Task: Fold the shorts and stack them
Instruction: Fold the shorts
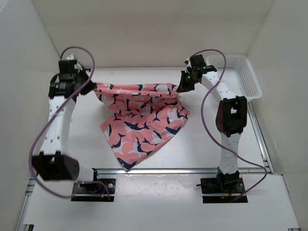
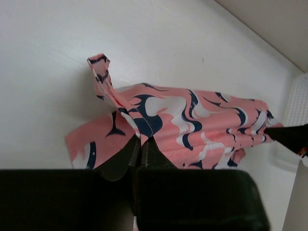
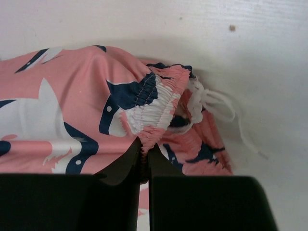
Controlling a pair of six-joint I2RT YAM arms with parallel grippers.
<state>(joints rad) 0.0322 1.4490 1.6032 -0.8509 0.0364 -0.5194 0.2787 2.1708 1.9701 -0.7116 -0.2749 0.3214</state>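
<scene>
The coral-pink shorts (image 1: 142,118) with navy-and-white shapes hang stretched between my two grippers above the table's middle, their lower part draped down to a point near the front. My left gripper (image 1: 92,85) is shut on the shorts' left corner; its view shows the fabric (image 2: 192,120) pinched between the black fingers (image 2: 142,147). My right gripper (image 1: 182,86) is shut on the elastic waistband (image 3: 149,103), with the white drawstring (image 3: 216,103) hanging loose beside it. The right gripper's tip shows at the edge of the left wrist view (image 2: 286,134).
A white plastic mesh basket (image 1: 240,72) stands at the back right, close behind the right arm. White walls enclose the table on the left, back and right. Purple cables loop off both arms.
</scene>
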